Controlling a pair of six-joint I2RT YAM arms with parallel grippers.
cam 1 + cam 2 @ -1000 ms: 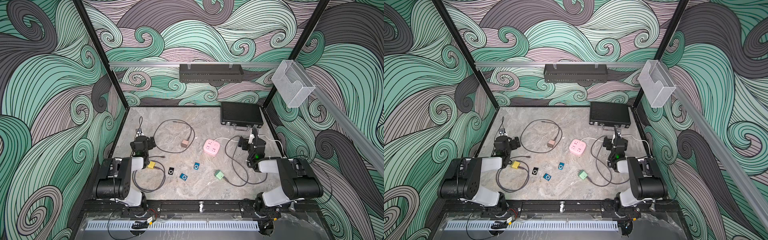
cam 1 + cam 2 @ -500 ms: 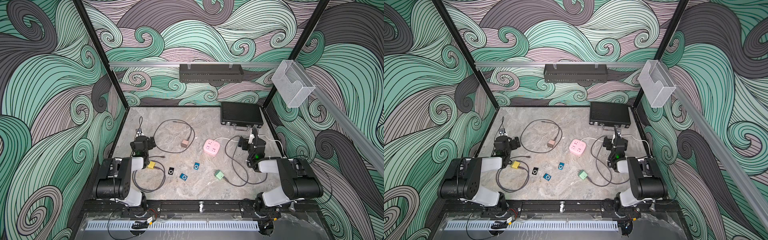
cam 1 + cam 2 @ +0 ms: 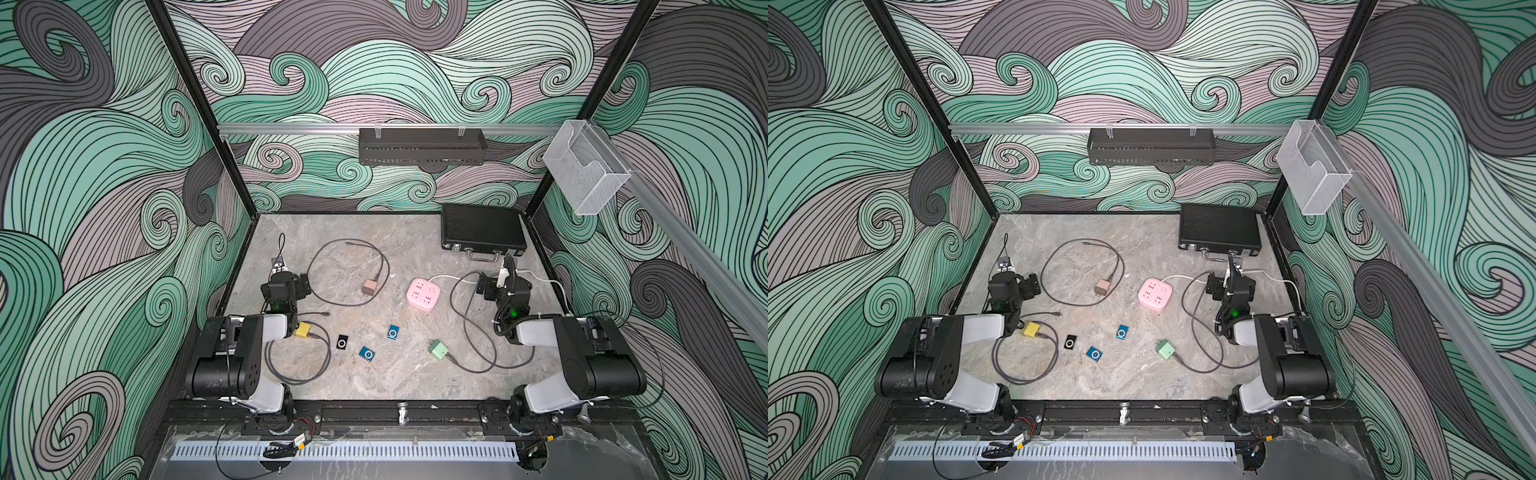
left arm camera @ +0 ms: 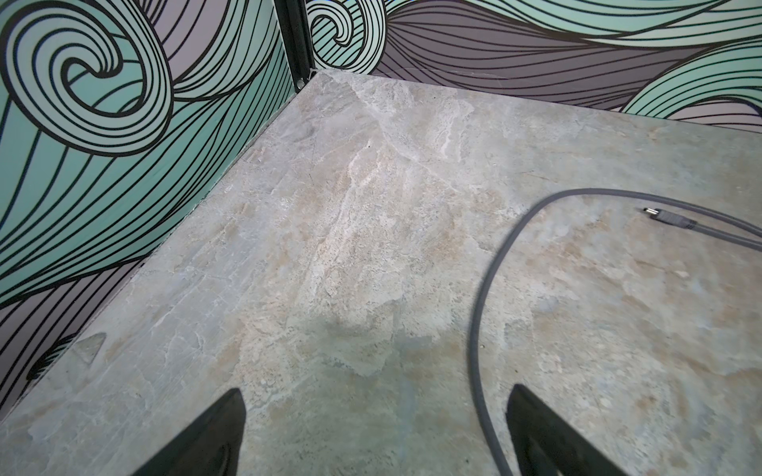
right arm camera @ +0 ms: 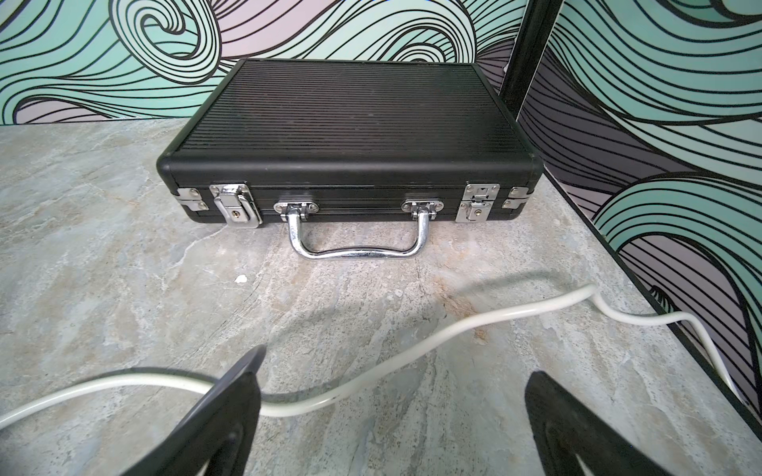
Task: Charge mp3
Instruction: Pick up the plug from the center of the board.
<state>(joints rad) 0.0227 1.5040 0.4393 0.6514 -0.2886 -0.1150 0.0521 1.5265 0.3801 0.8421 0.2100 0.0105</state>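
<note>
Three small mp3 players lie mid-table in both top views: a black one [image 3: 343,343] and two blue ones [image 3: 367,354] [image 3: 393,332]. The pink power strip [image 3: 423,294] sits behind them. A yellow charger [image 3: 303,330], a brown charger [image 3: 369,286] and a green charger [image 3: 438,349] each trail a grey cable. My left gripper [image 3: 279,266] [image 4: 377,402] hovers open at the left, beside a grey cable [image 4: 482,309] and far from the players. My right gripper [image 3: 505,270] [image 5: 396,371] stands open over the strip's white cord [image 5: 412,350].
A shut black case [image 5: 350,123] with a chrome handle lies at the back right, just ahead of the right gripper. A black shelf [image 3: 422,145] hangs on the back wall and a clear bin [image 3: 582,170] on the right rail. Patterned walls close three sides.
</note>
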